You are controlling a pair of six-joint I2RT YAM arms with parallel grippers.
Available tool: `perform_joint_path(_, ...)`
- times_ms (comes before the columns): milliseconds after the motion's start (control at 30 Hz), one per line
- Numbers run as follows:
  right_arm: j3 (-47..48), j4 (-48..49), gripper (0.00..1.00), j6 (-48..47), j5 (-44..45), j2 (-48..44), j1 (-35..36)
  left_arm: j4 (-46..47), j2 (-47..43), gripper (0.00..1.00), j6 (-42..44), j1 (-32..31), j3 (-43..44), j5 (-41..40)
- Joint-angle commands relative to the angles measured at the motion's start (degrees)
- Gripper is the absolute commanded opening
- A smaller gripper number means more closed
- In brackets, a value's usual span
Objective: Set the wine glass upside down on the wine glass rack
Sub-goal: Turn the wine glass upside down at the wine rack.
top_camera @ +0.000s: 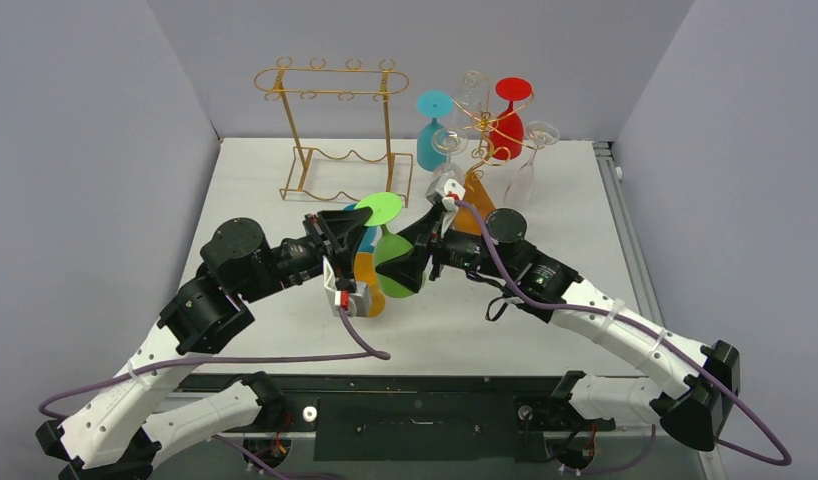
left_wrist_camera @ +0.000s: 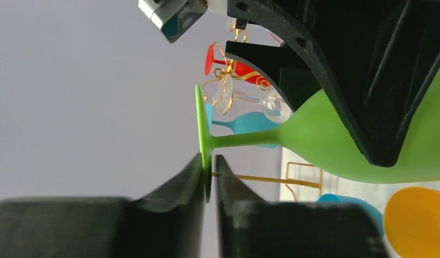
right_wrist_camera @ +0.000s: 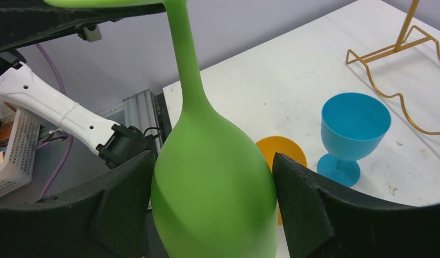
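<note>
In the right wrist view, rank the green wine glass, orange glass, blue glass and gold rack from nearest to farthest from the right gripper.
From the right gripper:
1. green wine glass, bowl between the fingers.
2. orange glass, partly hidden just behind that bowl.
3. blue glass, upright on the table, farther right.
4. gold rack, far upper right.
</note>
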Motion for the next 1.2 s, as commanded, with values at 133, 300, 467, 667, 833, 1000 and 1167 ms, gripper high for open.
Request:
perform_joint_path(133,-4.79,8.53,0.68,-1.08,6.28,-5.26,-3.99,6.49,-0.87,0.71,-2.22,-0.62,-0.07,-1.82)
perform_joint_path(300,-10.84,9.32,0.64,-1.38,7.98,-9.74,-11.74,5.50,-0.23,0.93,-4.25,-0.63,1.08,-4.46)
perform_joint_path(467,-17.58,11.19,0.64,-0.40,6.33,-14.83,-23.61,1.71,2.02,0.97,-14.15,-0.66,4.84,-9.80)
perform_joint_path(667,-21.40,13.70,0.63,-0.34,7.47,-16.95,-30.20,-1.52,2.22,0.97,-18.73,-0.63,4.99,-10.40)
perform_joint_path(833,-21.90,16.10,0.60,0.83,8.00,-14.66,-32.67,-3.17,1.95,0.97,-19.96,-0.63,4.24,-9.87)
perform_joint_path(1000,-21.47,21.09,0.58,3.09,8.23,-11.53,-35.06,-4.58,1.87,0.97,-20.20,-0.63,4.29,-9.71)
perform_joint_path(1167,-19.56,23.38,0.57,4.26,8.10,-7.37,-36.02,-5.29,1.50,0.97,-20.62,-0.63,4.07,-9.62)
